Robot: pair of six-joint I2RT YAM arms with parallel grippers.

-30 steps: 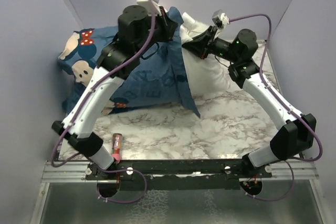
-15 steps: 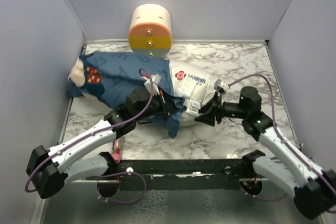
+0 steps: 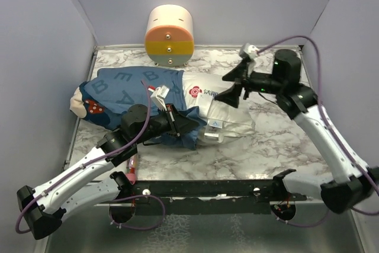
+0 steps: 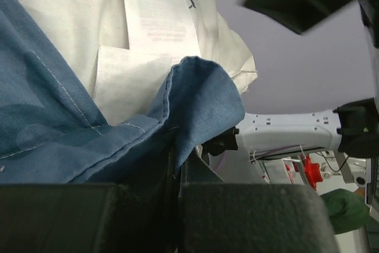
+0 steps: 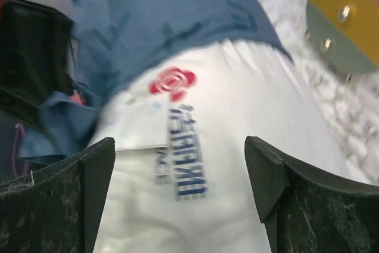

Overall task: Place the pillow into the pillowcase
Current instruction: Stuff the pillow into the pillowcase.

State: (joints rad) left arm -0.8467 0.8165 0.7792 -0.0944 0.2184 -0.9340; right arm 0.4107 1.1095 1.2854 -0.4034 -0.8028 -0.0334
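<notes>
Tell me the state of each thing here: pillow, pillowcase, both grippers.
pillow: partly inside the pillowcase, labelled end sticking out.
pillowcase: pulled over part of the pillow, open end bunched.
left gripper: shut on the pillowcase's edge.
right gripper: open, holding nothing, above the pillow's bare end.

Pillow (image 3: 228, 111): left end hidden inside pillowcase (image 3: 124, 87).
Label (image 5: 180, 167): print blurred in rt wrist view, unreadable.
Left gripper (image 4: 177, 194): fingertips buried in pillowcase hem.
Cylinder (image 5: 349, 22): cut off by frame edge, rt wrist view.

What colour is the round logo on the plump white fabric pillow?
The round printed logo is red; the right wrist view shows it best.
</notes>
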